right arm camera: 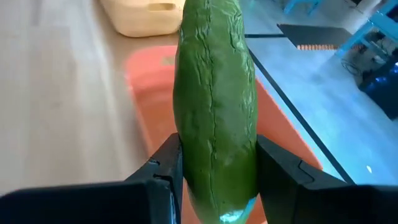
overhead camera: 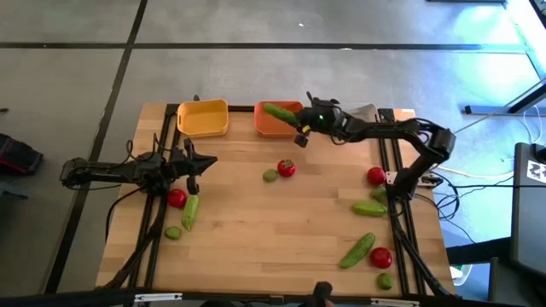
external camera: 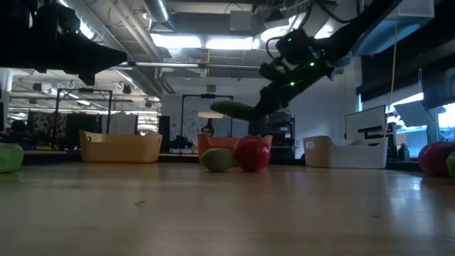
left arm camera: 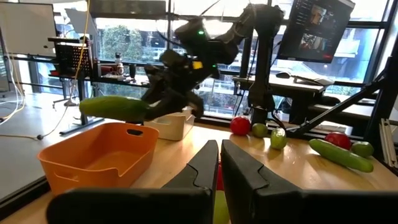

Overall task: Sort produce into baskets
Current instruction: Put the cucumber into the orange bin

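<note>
The right gripper (right arm camera: pixel 214 180) jaws clamp one end of a long green toy cucumber (right arm camera: pixel 214 99), hanging over the orange plastic basket (overhead camera: pixel 275 124) at the surface's far edge. It looks light, stiff and slightly slick; a mid-body grip would tilt less. The left gripper (left arm camera: pixel 219 171) waits with jaws closed, empty.

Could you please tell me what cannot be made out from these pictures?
- White basket: high view, mostly hidden under the right arm.
- Orange basket floor: right wrist view, covered by the held cucumber.
- Yellow basket contents: low view, hidden behind its wall.
</note>
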{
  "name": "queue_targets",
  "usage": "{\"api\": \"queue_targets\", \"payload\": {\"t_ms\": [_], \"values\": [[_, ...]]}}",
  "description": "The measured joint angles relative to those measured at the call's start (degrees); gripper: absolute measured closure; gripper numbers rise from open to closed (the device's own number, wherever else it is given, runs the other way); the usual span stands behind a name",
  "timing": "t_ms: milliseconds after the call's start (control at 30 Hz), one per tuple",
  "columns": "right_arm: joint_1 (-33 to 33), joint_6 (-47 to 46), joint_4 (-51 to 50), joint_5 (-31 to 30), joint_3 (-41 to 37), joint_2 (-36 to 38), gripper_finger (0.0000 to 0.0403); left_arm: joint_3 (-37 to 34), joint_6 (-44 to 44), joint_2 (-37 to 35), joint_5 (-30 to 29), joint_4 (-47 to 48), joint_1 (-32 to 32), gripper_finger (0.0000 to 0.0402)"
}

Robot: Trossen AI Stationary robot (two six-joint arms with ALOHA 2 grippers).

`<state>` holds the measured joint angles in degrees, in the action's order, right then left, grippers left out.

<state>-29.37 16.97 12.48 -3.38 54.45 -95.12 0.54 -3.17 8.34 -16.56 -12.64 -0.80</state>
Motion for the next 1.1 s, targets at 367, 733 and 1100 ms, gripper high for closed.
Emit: {"api": "queue_targets", "payload": {"t_ms": [367,733,1100], "values": [[-4.2,2.8,-12.6,3.0,13.8,-10.1,0.0270,0.0,0.0,0.0,-0.1,0.0,0.0,0.0384],[-5.6,6.1,-13.1,5.5,15.1,-14.8,0.0270,0.0,0.0,0.0,-0.2,0.0,0.0,0.0384],[-5.5,6.0,-12.7,5.4,15.1,-15.2,0.0266,0.0,0.0,0.0,-0.2,0.0,0.0,0.0384]]}}
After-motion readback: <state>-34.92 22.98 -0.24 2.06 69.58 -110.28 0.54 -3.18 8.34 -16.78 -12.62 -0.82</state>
